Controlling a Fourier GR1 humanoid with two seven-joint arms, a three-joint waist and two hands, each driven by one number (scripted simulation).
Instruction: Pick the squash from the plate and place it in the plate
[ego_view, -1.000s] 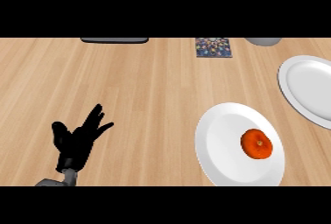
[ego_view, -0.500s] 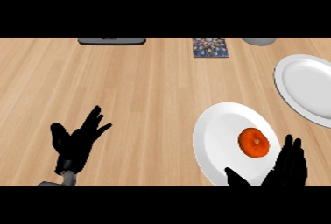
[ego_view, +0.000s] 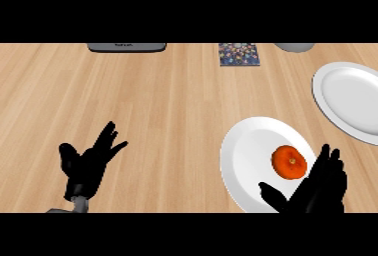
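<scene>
Right hand closing in on the squash

The squash (ego_view: 289, 161) lies on the near plate (ego_view: 247, 150), toward the counter's (ego_view: 162, 100) front right edge; it looks roundish, with no clear long axis. The right hand (ego_view: 314, 190), fingers straight and spread, holding nothing, sits just beside it, the squash lying left of the fingertips and touching none that I can see. This hand is far nearer than the left hand (ego_view: 88, 162), which rests open by the front left edge. The far plate (ego_view: 354, 100) waits at the right edge. Compared with half a second ago, the right hand has come further in and up.
</scene>
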